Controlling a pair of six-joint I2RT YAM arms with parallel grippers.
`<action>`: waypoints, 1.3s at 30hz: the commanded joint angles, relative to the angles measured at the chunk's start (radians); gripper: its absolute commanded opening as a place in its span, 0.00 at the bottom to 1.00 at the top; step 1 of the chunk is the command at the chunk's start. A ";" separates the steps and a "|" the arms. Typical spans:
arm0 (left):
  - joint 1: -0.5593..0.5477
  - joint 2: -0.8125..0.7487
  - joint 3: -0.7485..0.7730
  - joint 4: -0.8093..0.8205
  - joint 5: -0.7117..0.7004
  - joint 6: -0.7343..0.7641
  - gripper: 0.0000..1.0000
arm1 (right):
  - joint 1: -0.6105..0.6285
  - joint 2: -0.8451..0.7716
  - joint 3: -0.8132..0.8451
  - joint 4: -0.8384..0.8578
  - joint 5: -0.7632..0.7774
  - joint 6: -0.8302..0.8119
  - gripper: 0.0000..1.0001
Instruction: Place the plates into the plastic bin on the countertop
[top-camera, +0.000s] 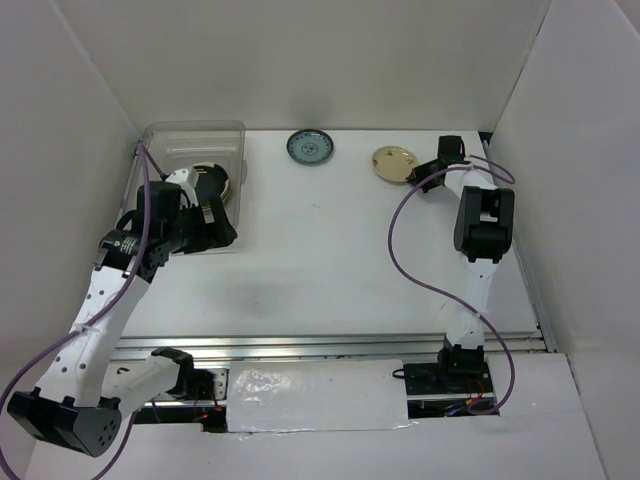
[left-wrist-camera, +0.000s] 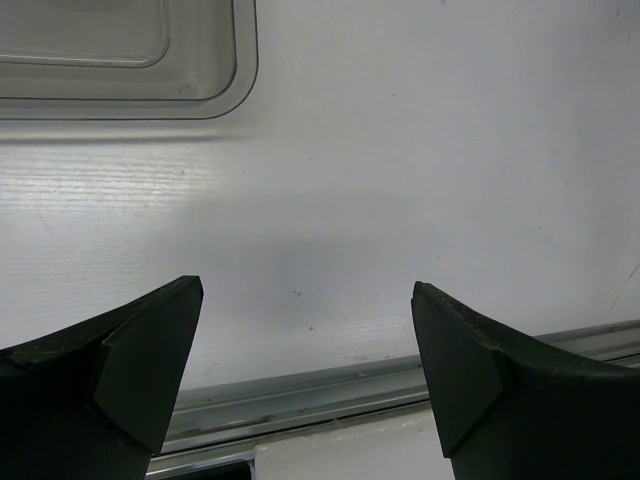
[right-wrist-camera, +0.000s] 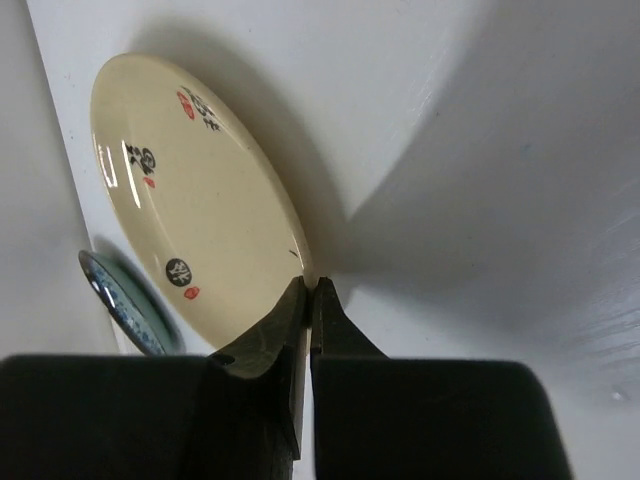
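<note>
Right gripper noted at the near rim of the cream plate, which lies flat on the countertop near the far-right corner. The fingers are drawn almost together, with only a thin slit between them. The rim meets the tips, but whether it is actually pinched cannot be told. From the fingers, the plate extends forward and to the left, with a blue plate just beyond it. The plastic bin is at the far-left corner, well apart from the plate, so a long leftward carry is judged necessary. Left gripper is spread wide and empty, beside the bin; the right arm is far nearer the plate.
</note>
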 joint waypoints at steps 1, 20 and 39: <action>0.016 0.004 -0.019 0.033 -0.015 0.019 0.99 | -0.013 -0.027 -0.012 -0.042 0.024 -0.023 0.00; -0.080 0.566 0.286 0.325 0.442 -0.101 0.99 | 0.384 -0.929 -0.784 0.254 -0.616 -0.472 0.00; 0.020 0.484 0.188 0.317 0.267 -0.241 0.00 | 0.366 -1.008 -0.873 0.231 -0.526 -0.408 1.00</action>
